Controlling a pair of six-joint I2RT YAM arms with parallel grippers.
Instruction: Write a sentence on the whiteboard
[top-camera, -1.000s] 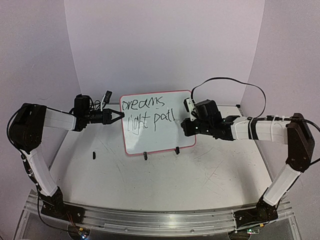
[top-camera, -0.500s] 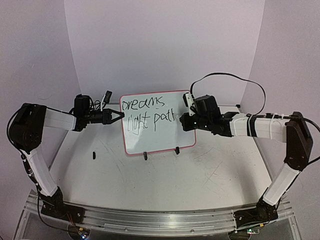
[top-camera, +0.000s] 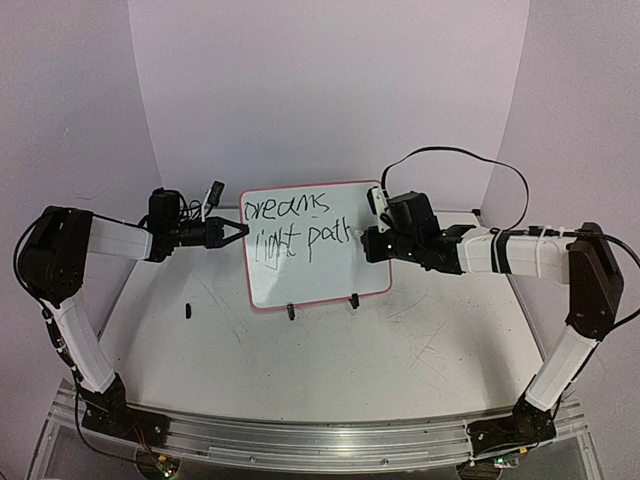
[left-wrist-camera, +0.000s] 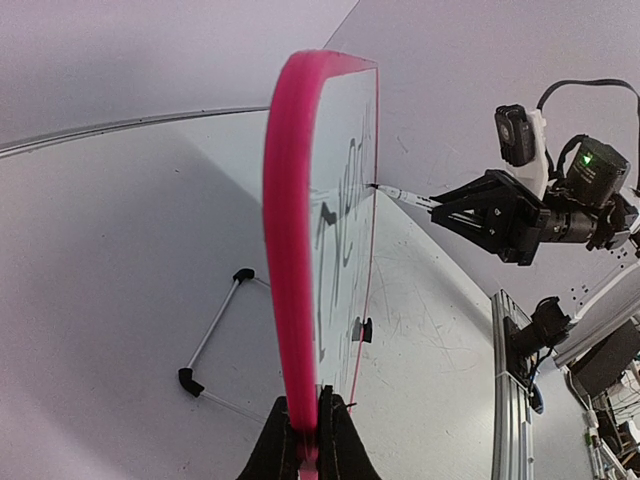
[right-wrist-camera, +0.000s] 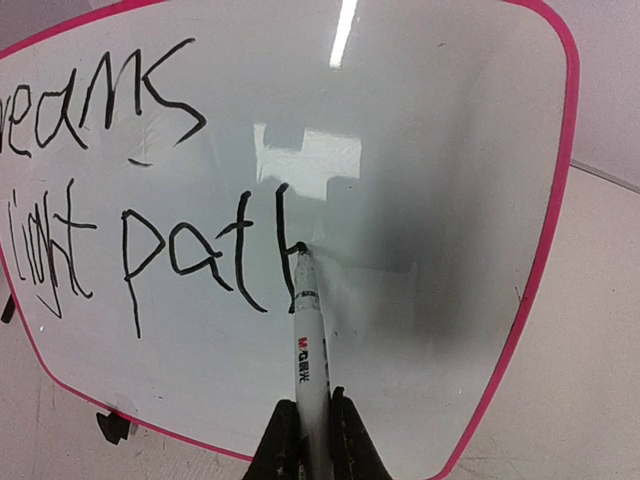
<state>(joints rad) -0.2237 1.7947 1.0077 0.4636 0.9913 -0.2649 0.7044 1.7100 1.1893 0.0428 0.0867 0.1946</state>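
Two holds: left gripper pinched shut on the edge of the whiteboard, bracing it against pen pressure. Right gripper clamped on the marker, tip touching the sentence.

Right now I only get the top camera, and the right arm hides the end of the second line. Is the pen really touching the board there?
Observer: Yes. In the right wrist view the marker tip sits on the whiteboard, partway through the h of "path".
Operator: What is the left arm doing at the board's edge?
Observer: The left gripper pinches the pink frame edge-on, one finger on each face.
Operator: What props the board up from behind?
Observer: The left wrist view shows a thin wire stand with black tips behind it.
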